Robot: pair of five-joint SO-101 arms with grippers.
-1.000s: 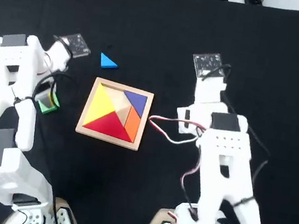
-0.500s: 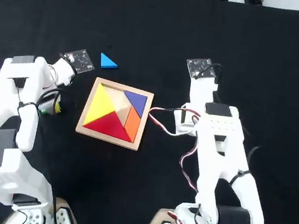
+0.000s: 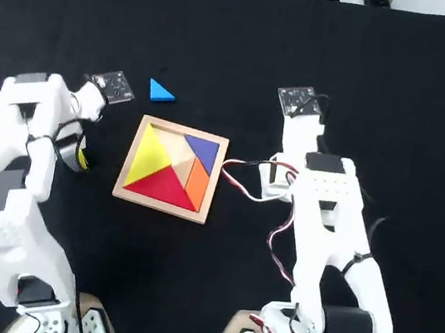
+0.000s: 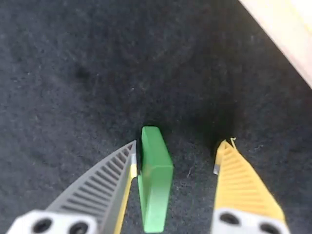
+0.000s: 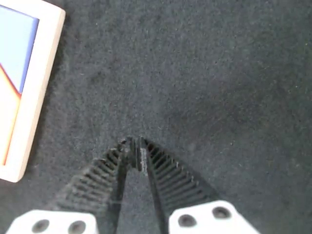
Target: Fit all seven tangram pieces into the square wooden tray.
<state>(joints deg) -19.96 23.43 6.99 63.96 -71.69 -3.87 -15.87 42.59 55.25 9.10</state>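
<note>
**Jaws of the left gripper (image 4: pixel 179 145) stand apart around the green piece (image 4: pixel 155 180); those of the right gripper (image 5: pixel 134 144) are pressed together**

Standing on its edge on the black counter (image 3: pixel 385 90), the green piece leans against one jaw of the left gripper. A clear gap of cloth separates it from the other, yellow jaw. A second ago it lay flat in plain sight from above, just beside the arm. Since then the left arm has come down to it, close to the left side of the tray (image 3: pixel 158 202).

The tray has not shifted. It holds the yellow triangle (image 3: pixel 149 155), the red triangle (image 3: pixel 168 185), the dark blue piece (image 3: pixel 202 148) and the orange piece (image 3: pixel 197 184). A patch of bare wood is left near the top middle.

Beyond the tray's far left corner, apart from it, the light blue triangle (image 3: pixel 162 90) lies where it was.

On the other side, the right gripper hangs over bare counter beside the tray's right edge. Its arm has drawn a little nearer the tray than a second ago and has not stirred in the last half second.
</note>
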